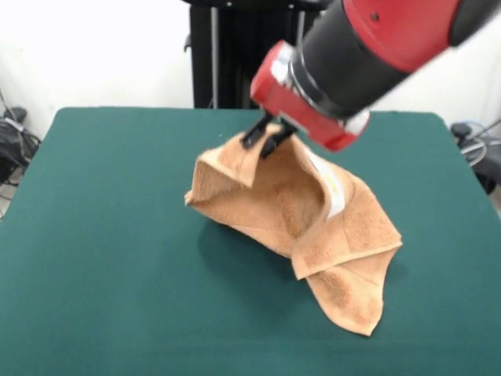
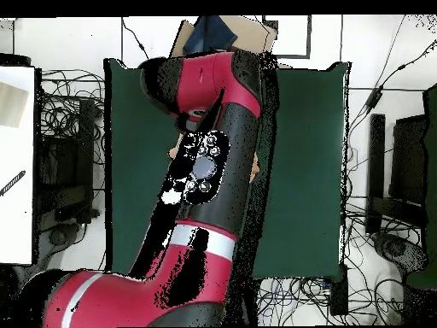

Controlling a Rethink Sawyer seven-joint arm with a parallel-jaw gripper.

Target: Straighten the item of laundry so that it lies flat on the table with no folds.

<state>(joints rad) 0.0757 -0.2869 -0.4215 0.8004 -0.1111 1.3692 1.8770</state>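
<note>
The tan terry towel is bunched and folded near the middle of the dark green table. Its top edge is lifted into a peak and its lower corners hang above the cloth. A white tag shows on a fold at the right. My gripper comes down from the upper right and is shut on the towel's raised top edge. In the overhead view the red and black arm covers the gripper and nearly all of the towel; the green table shows on both sides of the arm.
Green cloth lies bare all round the towel. The robot's black pedestal stands behind the table's far edge. Cables and dark equipment lie on the floor beside the table, and a cardboard box sits beyond one end.
</note>
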